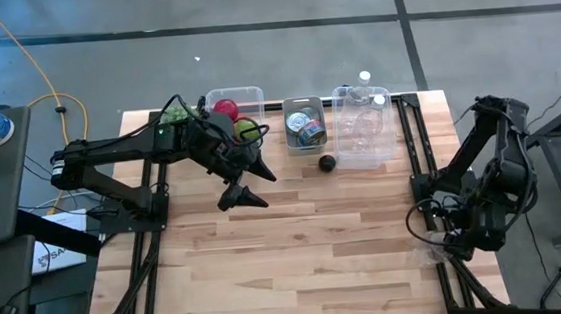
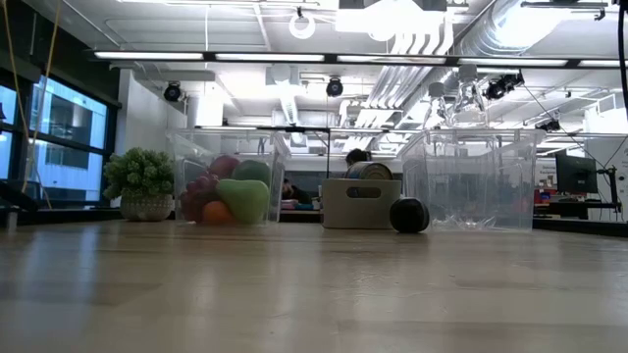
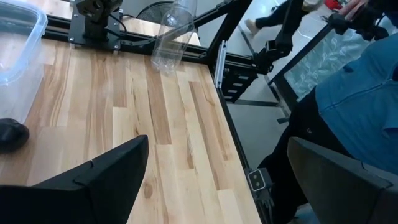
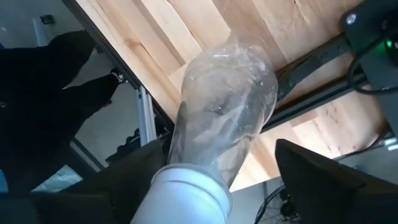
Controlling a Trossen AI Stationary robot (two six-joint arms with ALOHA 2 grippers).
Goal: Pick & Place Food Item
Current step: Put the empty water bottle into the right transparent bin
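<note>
A clear plastic bottle (image 4: pixel 224 106) with a white cap (image 4: pixel 189 193) stands tilted at the table's right edge, its cap end between the fingers of my right gripper (image 4: pixel 217 149), which points steeply down and is open. The left wrist view shows the bottle (image 3: pixel 171 37) slanting up from the table. My left gripper (image 1: pixel 243 195) hangs open over the table's middle left with nothing between its fingers. A dark round item (image 1: pixel 327 161) lies on the table in front of the bins. My right gripper comes at the bottle from above, with one finger (image 4: pixel 146 165) against the bottle's neck by the cap. The other finger (image 4: pixel 311 171) stands apart from it. The bottle is tilted, cap up, and its bottom (image 3: pixel 163 65) seems to be on the table.
Three bins stand along the far edge: a clear one with fruit (image 1: pixel 218 97), a grey one with cans (image 1: pixel 303 103), a clear one with bottles (image 1: pixel 344 132). A person in blue (image 3: pixel 360 99) stands beyond the near edge. Bare wood lies toward the near edge.
</note>
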